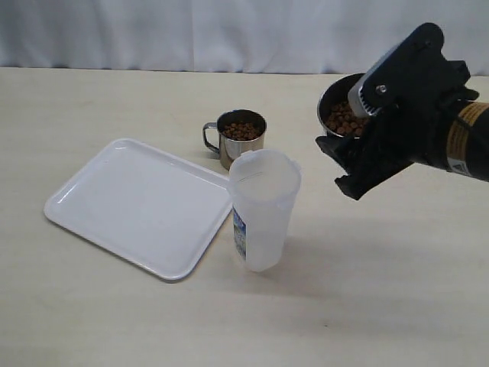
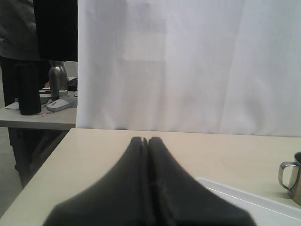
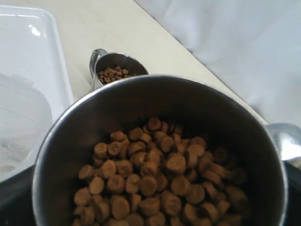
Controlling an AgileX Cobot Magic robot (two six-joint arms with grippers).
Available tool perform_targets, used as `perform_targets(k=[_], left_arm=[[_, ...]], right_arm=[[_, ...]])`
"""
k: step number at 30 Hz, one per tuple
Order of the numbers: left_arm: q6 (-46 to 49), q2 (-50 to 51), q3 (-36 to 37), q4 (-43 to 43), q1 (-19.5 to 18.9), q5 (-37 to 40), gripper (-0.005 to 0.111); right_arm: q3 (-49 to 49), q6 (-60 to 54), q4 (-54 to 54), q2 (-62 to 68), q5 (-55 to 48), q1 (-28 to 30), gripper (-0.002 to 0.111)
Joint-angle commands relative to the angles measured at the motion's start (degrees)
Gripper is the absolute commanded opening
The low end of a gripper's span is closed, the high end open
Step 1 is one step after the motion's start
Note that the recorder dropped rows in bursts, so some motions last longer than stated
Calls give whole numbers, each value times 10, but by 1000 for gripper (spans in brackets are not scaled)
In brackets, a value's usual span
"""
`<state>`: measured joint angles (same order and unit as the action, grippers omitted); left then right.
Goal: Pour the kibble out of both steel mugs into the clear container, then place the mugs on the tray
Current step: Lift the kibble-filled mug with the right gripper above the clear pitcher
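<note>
My right gripper (image 1: 348, 164) is shut on a steel mug (image 1: 338, 101), held in the air to the right of the clear container (image 1: 263, 210) and above its rim. The mug is tilted toward the container and holds brown kibble (image 3: 155, 179). The container stands upright beside the tray's near right corner, and I see no kibble inside it. The second steel mug (image 1: 241, 139) stands on the table behind the container, with kibble (image 1: 241, 131) in it. The white tray (image 1: 137, 202) lies empty on the left. My left gripper (image 2: 146, 140) is shut on nothing, high over the table near the tray's edge (image 2: 263, 205).
A white curtain (image 1: 229, 30) hangs along the table's far edge. In the left wrist view a side table with a dark bottle (image 2: 27, 87) and a kettle (image 2: 57, 77) stands beyond the table's left end.
</note>
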<state>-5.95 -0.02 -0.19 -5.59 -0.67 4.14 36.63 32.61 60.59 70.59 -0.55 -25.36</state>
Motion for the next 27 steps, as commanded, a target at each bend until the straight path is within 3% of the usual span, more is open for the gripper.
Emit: perform_targets(k=[1,8,20,27], left_arm=[[1,0,2,2,0,-6,0],[1,0,2,2,0,-6,0],[1,0,2,2,0,-6,0],[1,0,2,2,0,-6,0]], right_arm=[[6,-7,48,0,-25,-27,5],[27,-3,147,0,-67,-92,5],[63,2,155,43,-50,-94,5],[65,-54,158,44,-41,-94,5]])
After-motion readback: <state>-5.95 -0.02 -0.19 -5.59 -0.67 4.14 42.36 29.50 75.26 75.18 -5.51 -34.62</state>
